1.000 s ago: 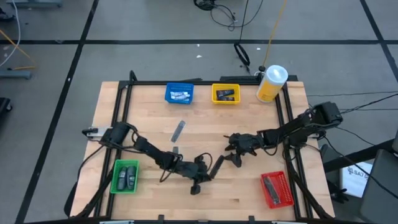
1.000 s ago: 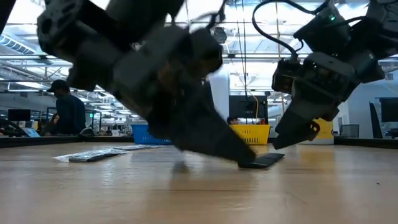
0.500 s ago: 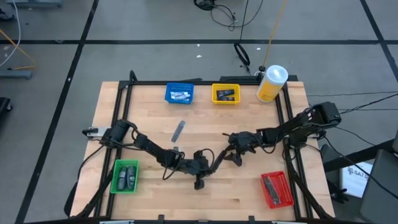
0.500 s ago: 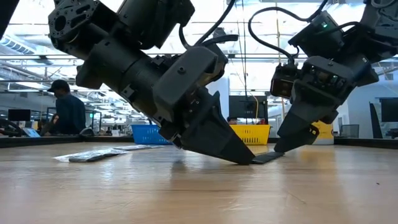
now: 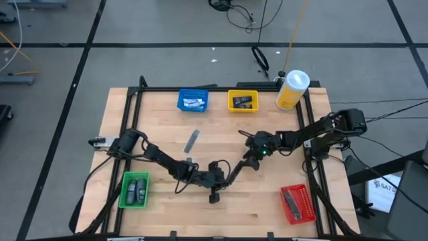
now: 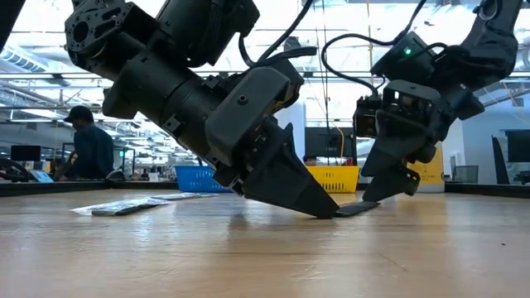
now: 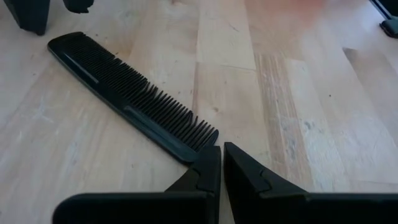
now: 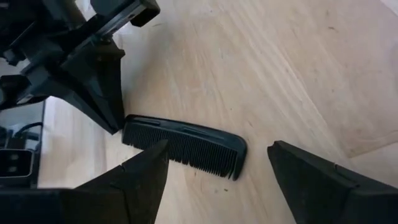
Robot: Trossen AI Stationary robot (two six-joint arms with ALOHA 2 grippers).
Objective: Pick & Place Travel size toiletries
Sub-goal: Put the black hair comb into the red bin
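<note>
Comb, black and flat on the pale wood table, lies between the two grippers near the table's middle. Left gripper has its fingers pressed together, tips on the wood at one end of the comb, gripping nothing. Right gripper hangs just above the comb's other end with its fingers spread wide and nothing between them.

A silver sachet rests on the boards behind the left gripper, well apart from it. Beyond the grippers, along the far edge, stand a blue bin and a yellow bin, each holding small items, and a yellow bottle with a white cap at the corner. A green bin with dark tubes sits near the left arm's base; a red bin with one dark item sits near the right arm's.

Grey floor with dark lines and loose cables surrounds the table. Level across the boards, a person stands before monitors in a bright, glass-walled hall.
</note>
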